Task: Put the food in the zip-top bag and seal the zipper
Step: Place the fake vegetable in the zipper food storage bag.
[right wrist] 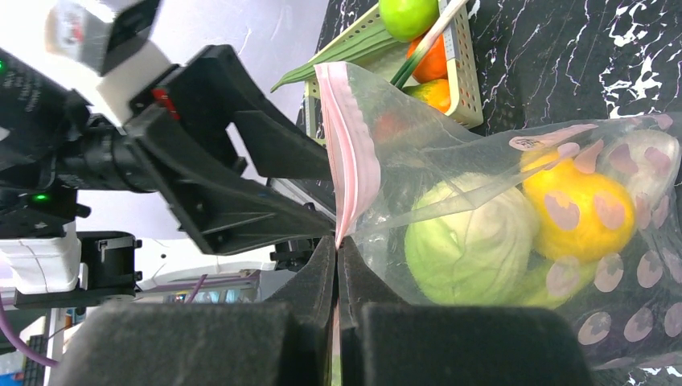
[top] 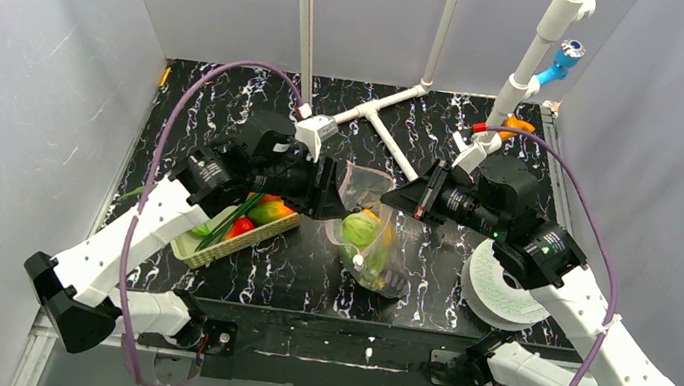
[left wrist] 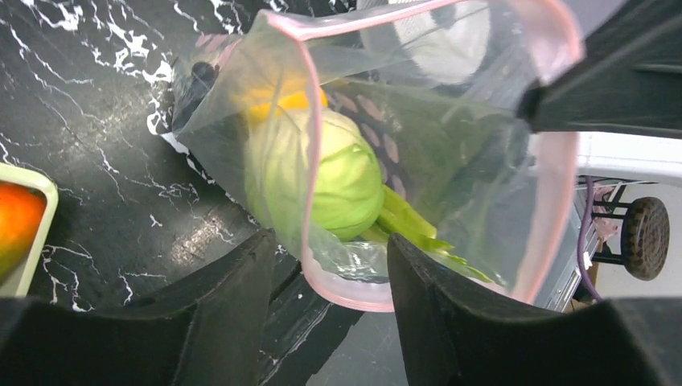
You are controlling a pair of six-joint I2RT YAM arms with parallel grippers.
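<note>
The bag (top: 368, 232) is held just right of the basket (top: 218, 258), a green head (left wrist: 346, 173) and yellow piece (right wrist: 575, 209) inside; its zipper (right wrist: 354, 157) is pinched by the right gripper (right wrist: 338, 241); the left gripper (left wrist: 331, 241) is spread apart; fruit (right wrist: 406, 12) is left in the basket, mouth unsealed.

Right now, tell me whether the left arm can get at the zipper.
Probably yes. The left tool is open and the zipper lies between its jaws, with nothing blocking. The right tool is shut on the same strip further along the zip-top bag.
</note>
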